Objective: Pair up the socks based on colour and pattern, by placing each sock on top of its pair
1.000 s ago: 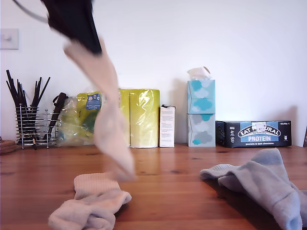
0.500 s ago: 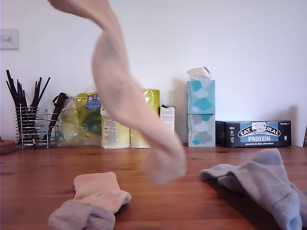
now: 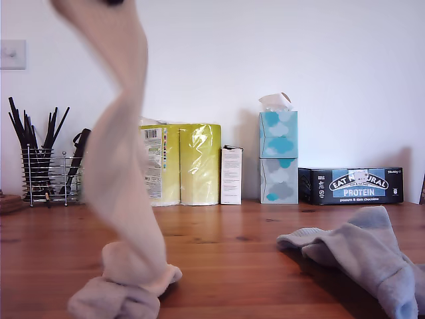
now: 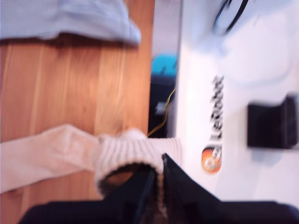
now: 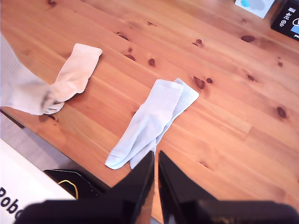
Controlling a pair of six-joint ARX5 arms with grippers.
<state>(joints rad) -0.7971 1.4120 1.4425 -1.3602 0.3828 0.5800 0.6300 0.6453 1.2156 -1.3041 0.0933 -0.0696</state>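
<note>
Beige sock (image 3: 123, 193) hangs clamped in my first claw (image 4: 159, 179); lower it squarely onto its mate (image 5: 74, 74). Second claw (image 5: 155, 161) together, empty.

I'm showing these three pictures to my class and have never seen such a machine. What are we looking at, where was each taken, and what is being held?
This is a robot with two arms ending in pinching grippers. One picture comes from a camera standing off the arms; the other two ride on the grippers. On the wooden table lie two pale blue-grey socks, one on the other, and a peach ribbed sock. My first gripper pinches the cuff of the hanging peach sock, which dangles over its partner. My second gripper hovers above the blue pair, jaws nearly together, holding nothing.
</note>
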